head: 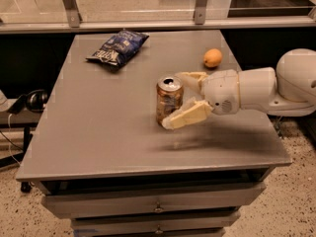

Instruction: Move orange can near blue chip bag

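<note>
1. The orange-brown metal drink can [169, 98] stands upright near the middle of the grey flat surface [98, 127]. It is well apart from the crinkled dark blue chip bag [117, 47] at the far left.
2. The cream two-finger claw [175, 100] reaches in from the right, spread, with one finger behind the can and one in front. I cannot tell whether either touches it.
3. The can looks stiff, smooth and light. Its top appears opened, so tilting may spill it.
4. Best hold is probably mid-wall, squeezed gently and kept upright, clear of the small round orange fruit [213, 58].
</note>
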Tool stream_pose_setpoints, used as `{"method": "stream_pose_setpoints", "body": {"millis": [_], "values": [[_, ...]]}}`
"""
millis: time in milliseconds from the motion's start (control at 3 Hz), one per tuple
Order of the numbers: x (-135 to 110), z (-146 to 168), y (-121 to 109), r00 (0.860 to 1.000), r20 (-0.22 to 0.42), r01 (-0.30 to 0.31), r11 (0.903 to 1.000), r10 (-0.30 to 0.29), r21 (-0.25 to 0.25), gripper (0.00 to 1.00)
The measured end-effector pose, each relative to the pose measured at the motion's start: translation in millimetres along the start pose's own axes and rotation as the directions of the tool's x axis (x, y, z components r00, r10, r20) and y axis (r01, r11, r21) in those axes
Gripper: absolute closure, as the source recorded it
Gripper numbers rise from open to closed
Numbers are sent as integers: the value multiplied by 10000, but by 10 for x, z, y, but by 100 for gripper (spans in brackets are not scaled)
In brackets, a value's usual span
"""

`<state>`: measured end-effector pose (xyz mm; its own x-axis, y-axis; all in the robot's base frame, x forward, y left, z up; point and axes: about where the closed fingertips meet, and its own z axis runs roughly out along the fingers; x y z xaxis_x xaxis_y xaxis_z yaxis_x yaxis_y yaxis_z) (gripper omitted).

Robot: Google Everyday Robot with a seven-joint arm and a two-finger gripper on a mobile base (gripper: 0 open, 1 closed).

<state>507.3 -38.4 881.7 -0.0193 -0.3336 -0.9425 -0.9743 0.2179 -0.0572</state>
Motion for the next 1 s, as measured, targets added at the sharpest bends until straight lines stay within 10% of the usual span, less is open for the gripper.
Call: {"method": "stream_pose_setpoints", "body": {"millis": [1000], "values": [[-322, -3, -312, 9917, 917, 853, 9951, -897, 507, 87]]}}
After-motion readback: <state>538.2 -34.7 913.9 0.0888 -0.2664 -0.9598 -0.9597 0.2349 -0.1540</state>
